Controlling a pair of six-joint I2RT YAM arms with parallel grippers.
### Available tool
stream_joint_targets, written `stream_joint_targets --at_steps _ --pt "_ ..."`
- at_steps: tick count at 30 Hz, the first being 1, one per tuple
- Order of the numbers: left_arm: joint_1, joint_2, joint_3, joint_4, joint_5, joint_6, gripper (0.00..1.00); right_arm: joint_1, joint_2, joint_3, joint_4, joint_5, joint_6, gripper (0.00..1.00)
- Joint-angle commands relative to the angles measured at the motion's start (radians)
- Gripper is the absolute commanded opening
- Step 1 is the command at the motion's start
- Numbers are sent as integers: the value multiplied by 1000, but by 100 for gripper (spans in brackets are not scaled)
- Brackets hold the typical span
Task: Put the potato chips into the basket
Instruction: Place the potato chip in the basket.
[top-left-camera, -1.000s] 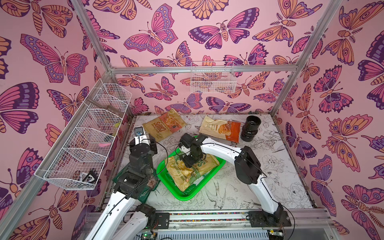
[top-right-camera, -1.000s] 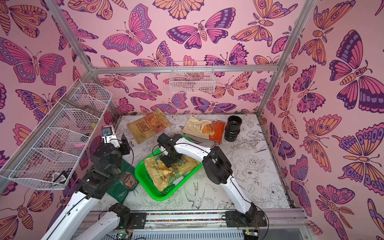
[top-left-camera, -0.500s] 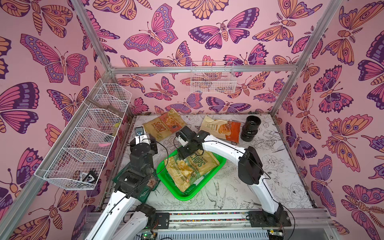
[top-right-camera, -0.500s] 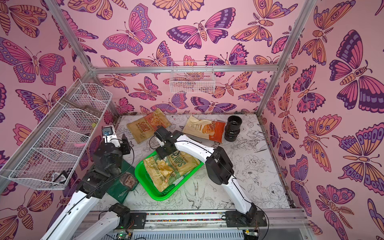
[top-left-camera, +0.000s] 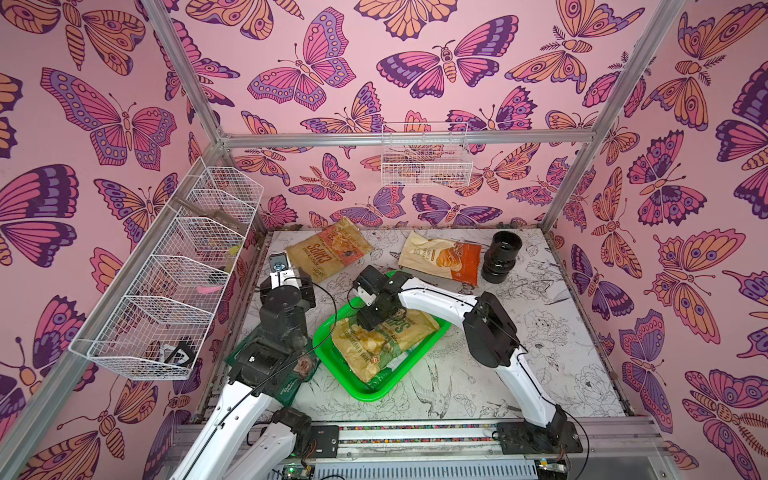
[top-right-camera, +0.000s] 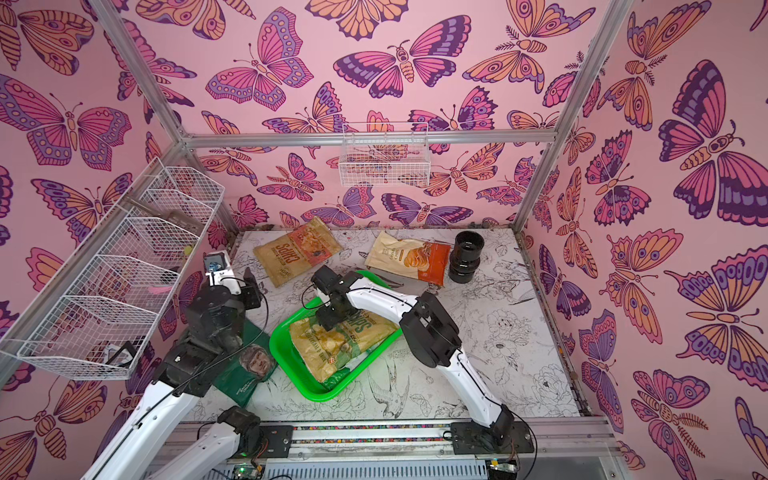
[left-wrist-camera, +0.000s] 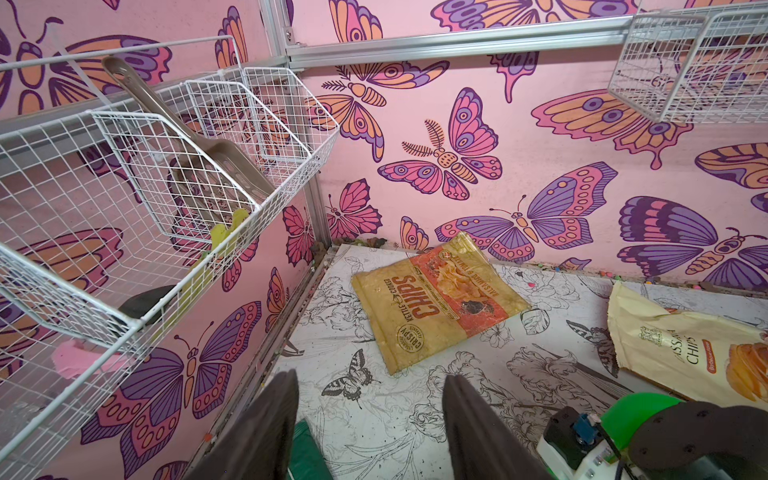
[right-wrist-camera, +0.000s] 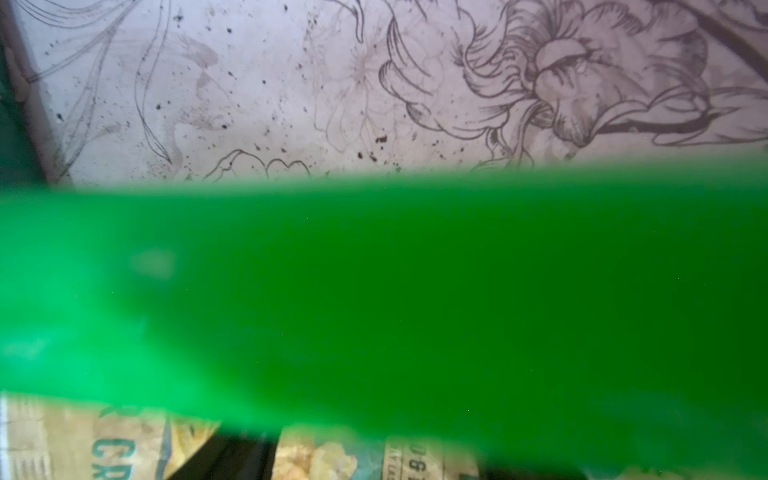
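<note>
The red-printed tan bag (left-wrist-camera: 440, 307) near the far left corner of the table (left-wrist-camera: 374, 415) carries "CHIPS" in big red letters, "KETTLE-COOKED" beside it, and "CRISPY" in a round seal. The cream-and-orange bag (left-wrist-camera: 681, 353) by the far edge shows "CHIPS" under a half-hidden word. The green-printed tan bag (top-left-camera: 411, 328) in the green basket (top-left-camera: 365, 392) reads "CHIPS". The other print is too small to read.

Blurred rim of the basket (right-wrist-camera: 374, 291) across right wrist view
</note>
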Motion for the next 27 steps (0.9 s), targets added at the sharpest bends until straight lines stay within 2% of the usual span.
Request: stream_joint_targets --at_steps 1,6,8,12,15,22,24,27 --pt "8 11 -12 6 7 -5 61 3 58 57 -105 5 -35 73" --pt "8 47 -3 -6 -4 -11 61 3 -11 12 -78 3 -27 74" --pt "10 73 5 -20 -13 -38 66 3 -70 9 -60 10 -20 74" --pt "34 145 40 -62 38 -88 67 0 -187 -2 -22 67 -3 75" --pt "90 208 81 -110 138 -157 67 -5 -275 -43 3 116 -1 75" --pt "334 443 252 -208 533 -375 69 -57 -459 -258 97 186 50 75" --pt "371 554 323 -229 601 -410 69 -85 -509 -336 152 180 77 74" --pt "391 712 446 -260 630 -441 69 -117 -557 -421 198 195 96 74"
